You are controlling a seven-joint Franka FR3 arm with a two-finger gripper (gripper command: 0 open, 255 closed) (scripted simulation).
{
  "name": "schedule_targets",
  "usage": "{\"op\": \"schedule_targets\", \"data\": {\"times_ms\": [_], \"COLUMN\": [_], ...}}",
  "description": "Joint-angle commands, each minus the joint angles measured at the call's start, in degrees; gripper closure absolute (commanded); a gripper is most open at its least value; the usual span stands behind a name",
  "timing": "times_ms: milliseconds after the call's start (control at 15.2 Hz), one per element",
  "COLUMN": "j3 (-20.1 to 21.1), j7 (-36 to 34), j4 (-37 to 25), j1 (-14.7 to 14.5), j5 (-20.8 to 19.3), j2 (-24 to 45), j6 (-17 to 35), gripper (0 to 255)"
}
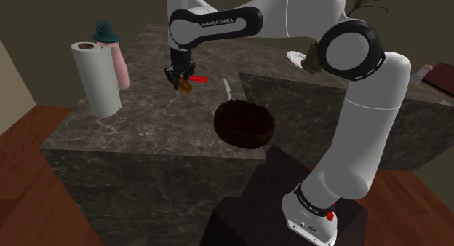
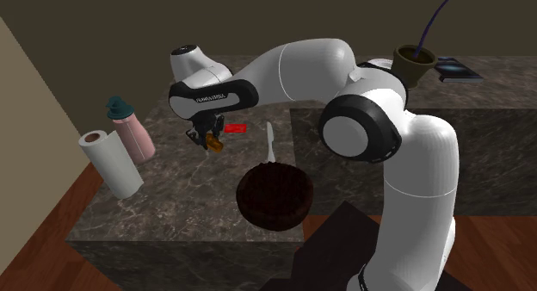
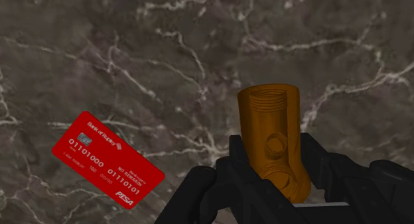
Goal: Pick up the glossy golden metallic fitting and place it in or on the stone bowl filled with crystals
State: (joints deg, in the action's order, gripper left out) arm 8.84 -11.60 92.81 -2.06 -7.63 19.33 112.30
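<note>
My black gripper [image 3: 272,166] is shut on a golden-orange threaded fitting [image 3: 273,138], which still rests on the dark marble counter [image 3: 166,50]. From the shoulder view the gripper [image 1: 180,76] and the fitting [image 1: 185,84] are down at the counter near its middle. The dark round bowl [image 1: 244,123] stands at the counter's near corner, to the right of and nearer than the gripper in the shoulder view. The second exterior view also has the fitting [image 2: 214,144] in the gripper [image 2: 207,136], up and to the left of the bowl [image 2: 274,195].
A red bank card [image 3: 107,158] lies on the counter beside the gripper [image 1: 198,79]. A white knife [image 1: 228,89] lies behind the bowl. A paper towel roll [image 1: 96,77] and a pink bottle with a teal cap [image 1: 111,55] stand at the shoulder view's left. A potted plant [image 2: 416,58] stands on the far counter.
</note>
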Motion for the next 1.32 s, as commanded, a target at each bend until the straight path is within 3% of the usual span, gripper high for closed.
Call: {"op": "schedule_targets", "data": {"times_ms": [0, 1254], "j3": [0.02, 0.27], "j7": [0.08, 1.29], "j4": [-0.53, -14.15], "j1": [0.0, -0.42], "j5": [0.06, 0.56], "j2": [-0.18, -0.9], "j6": [-0.69, -14.97], "gripper": [255, 255]}}
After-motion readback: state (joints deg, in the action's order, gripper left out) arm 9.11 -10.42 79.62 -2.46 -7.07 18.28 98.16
